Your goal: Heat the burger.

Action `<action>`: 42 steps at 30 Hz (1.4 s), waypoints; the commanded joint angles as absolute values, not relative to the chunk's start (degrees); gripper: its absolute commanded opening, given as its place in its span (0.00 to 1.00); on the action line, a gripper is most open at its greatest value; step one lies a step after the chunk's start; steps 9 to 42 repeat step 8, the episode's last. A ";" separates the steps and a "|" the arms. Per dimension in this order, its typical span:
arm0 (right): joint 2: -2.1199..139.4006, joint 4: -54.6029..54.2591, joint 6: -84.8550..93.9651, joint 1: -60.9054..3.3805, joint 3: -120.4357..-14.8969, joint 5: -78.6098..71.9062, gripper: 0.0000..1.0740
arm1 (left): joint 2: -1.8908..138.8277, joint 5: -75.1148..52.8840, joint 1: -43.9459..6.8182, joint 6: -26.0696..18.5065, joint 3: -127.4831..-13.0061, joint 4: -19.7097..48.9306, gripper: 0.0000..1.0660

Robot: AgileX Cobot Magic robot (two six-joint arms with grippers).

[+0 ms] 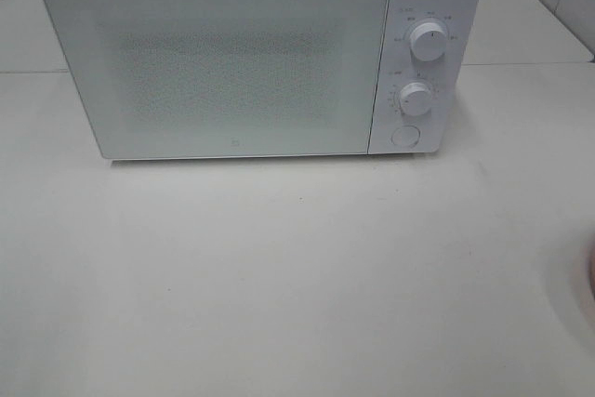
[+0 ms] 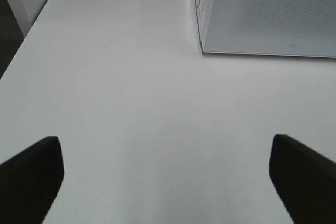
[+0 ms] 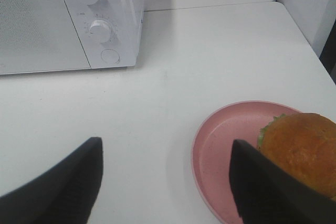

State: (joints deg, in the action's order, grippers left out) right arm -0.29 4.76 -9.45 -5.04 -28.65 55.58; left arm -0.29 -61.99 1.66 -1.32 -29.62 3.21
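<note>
Microwave (image 1: 232, 62) door shut; bare table (image 1: 279, 276) in front.

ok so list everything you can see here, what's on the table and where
white box-shaped microwave oven: one, white, at the back of the table, door closed
round white dials: two, white, stacked on the microwave's right-hand control panel
round white button: one, white, below the dials
round pink plate: one, pink, on the table in front of and to the right of the microwave
burger with golden-brown bun and green lettuce: one, brown and green, lying on the pink plate
white table: one, white, under everything
left tool: one, dark fingers, open, over bare table
right tool: one, dark fingers, open, holding nothing, beside the plate
</note>
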 commanded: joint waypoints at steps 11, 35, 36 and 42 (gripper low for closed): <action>-1.49 4.58 -10.08 -4.70 -28.25 55.18 0.62 | -1.72 -61.25 1.83 -1.32 -29.68 3.27 0.94; -1.49 4.58 -10.08 -4.70 -28.25 55.18 0.62 | -1.72 -61.25 1.83 -1.32 -29.68 3.27 0.94; -1.49 4.58 -10.08 -4.70 -28.25 55.18 0.62 | -1.72 -61.25 1.83 -1.32 -29.68 3.27 0.94; -1.49 4.58 -10.08 -4.70 -28.25 55.18 0.62 | -1.72 -61.25 1.83 -1.32 -29.68 3.27 0.94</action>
